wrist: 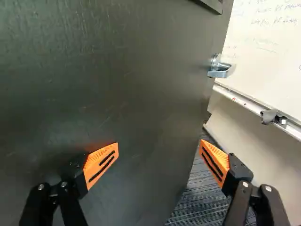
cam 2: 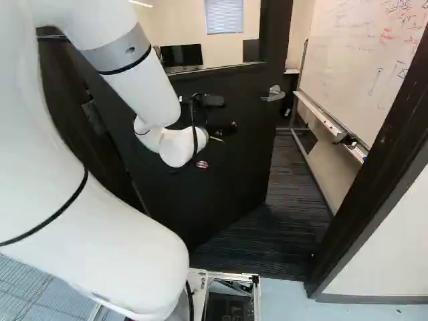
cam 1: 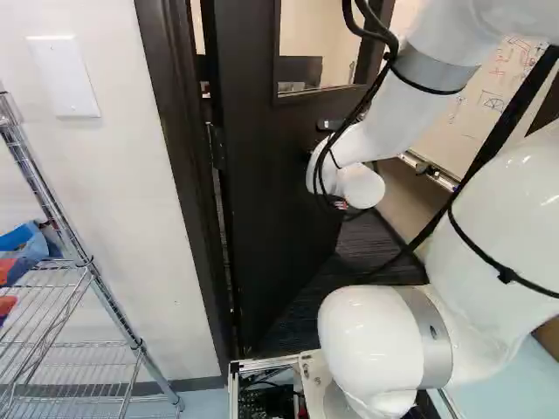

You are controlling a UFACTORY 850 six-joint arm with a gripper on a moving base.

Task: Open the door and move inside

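Observation:
The dark door [cam 2: 221,180] stands ajar, swung inward away from the base, with a window in its upper part. In the right base view my gripper [cam 2: 217,132] is close to the door's face, lower than the silver lever handle [cam 2: 273,94] and to its left. In the wrist view my gripper [wrist: 159,147] has its two orange-padded fingers wide apart with nothing between them; one finger lies over the door's face, the other beyond its free edge. The handle [wrist: 220,68] is ahead, away from both fingers.
The dark door frame [cam 2: 374,154] rises at the right, and its other post [cam 1: 179,175] at the left. Inside are dark carpet [cam 2: 287,194] and a whiteboard [cam 2: 364,67] along the right wall. A wire shelf [cam 1: 74,288] stands left of the doorway.

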